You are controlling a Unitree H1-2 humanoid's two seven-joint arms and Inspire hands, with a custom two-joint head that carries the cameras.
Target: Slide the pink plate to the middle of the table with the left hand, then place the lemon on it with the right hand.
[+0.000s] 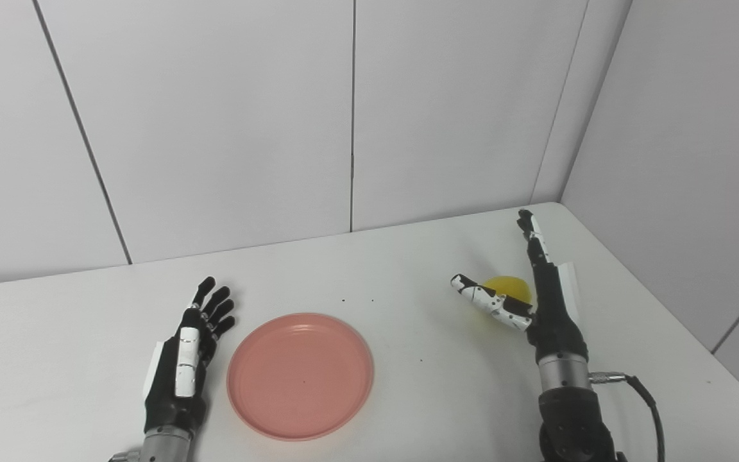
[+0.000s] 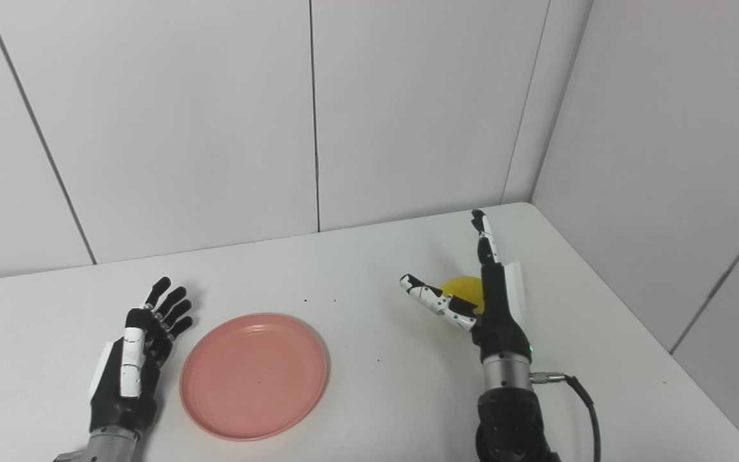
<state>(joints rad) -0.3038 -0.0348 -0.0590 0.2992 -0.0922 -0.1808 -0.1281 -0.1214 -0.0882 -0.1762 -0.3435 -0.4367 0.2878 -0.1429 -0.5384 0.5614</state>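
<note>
Left eye view: the right hand (image 1: 546,301) was seen with fingers spread and thumb held apart, cupped around the lemon (image 1: 507,287) without being closed on it (contact could not be judged). The left hand (image 1: 183,362) was held open and empty just beside the pink plate (image 1: 300,375), which lay flat on the white bench (image 1: 408,398).
</note>
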